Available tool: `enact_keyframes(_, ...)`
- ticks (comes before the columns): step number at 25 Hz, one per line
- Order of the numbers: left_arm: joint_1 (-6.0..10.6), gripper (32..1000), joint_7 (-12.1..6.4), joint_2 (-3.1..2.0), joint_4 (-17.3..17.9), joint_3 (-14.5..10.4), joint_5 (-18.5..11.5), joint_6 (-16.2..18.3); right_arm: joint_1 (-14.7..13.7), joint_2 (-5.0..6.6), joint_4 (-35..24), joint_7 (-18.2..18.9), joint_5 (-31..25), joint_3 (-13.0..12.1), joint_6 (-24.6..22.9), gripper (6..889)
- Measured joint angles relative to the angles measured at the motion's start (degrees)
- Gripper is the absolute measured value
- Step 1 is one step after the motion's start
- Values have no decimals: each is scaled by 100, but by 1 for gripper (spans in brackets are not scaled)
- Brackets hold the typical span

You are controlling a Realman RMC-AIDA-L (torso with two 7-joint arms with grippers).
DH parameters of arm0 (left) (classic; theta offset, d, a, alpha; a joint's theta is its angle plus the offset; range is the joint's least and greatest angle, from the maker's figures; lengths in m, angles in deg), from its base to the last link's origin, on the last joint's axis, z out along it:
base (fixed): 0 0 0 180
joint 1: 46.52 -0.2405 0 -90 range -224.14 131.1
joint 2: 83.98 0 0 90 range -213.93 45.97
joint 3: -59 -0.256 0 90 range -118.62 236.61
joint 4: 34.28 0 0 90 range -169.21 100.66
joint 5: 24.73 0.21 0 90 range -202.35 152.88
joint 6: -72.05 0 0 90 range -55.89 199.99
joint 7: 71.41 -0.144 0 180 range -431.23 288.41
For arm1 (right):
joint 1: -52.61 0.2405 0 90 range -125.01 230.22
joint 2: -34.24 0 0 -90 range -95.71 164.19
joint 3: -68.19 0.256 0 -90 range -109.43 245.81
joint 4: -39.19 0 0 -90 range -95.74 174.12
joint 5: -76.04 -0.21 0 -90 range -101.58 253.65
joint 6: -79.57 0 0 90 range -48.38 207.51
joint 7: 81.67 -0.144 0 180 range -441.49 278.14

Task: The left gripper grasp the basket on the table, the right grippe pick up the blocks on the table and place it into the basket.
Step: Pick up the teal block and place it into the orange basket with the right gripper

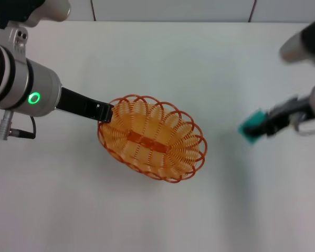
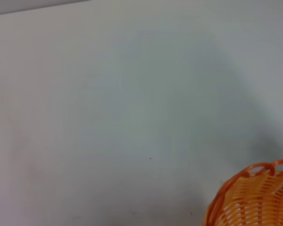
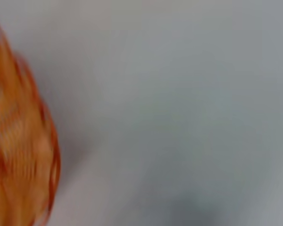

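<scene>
A: Status? Where's the cube?

B: Teal-green cube (image 1: 252, 127) is pinched in the right gripper (image 1: 263, 126), off to the right of the orange wire basket (image 1: 152, 137) and well apart from it. It looks to be above the white table (image 1: 163, 63), not resting on it, but height is hard to judge from the head view.

A: Left side?

B: Left gripper (image 1: 106, 112) has its black jaws at the basket's scalloped rim, on the end nearest that arm. They look clamped on the rim wire. The basket is held up off the table, empty inside.

A: How should the drop go?

B: My read: carry the cube over the basket's middle, not the rim loops, since those could catch or bounce it. Come down low before letting go, because a light cube may hop out of shallow wire. The left arm should hold firm so the basket doesn't tip.

A: Any labels or text?

B: None readable. Cube faces plain, basket unmarked, and the wrist views show only table and basket edge.
</scene>
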Motion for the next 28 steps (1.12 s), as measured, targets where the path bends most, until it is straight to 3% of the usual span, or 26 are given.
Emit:
enact_keyframes(4, 2, 67, 0, 4, 0, 0, -5, -8, -248, 1, -1204, 10, -406, 265, -101, 523)
enact_keyframes(9, 6, 68, -17, 8, -5, -33, -8, -32, -355, 7, -2106, 242, -1139, 284, -291, 523)
enact_keyframes(12, 13, 68, -18, 10, -15, -48, -8, -34, -312, 5, -2254, 400, -1406, 87, -403, 522)
enact_keyframes(20, 68, 67, -18, 18, -23, -53, -20, -37, -31, 5, -2372, 541, -1505, -781, -535, 522)
enact_keyframes(28, 94, 68, -16, 18, -1, -70, -41, -37, 335, 4, -1856, 499, -1147, -1322, -461, 523)
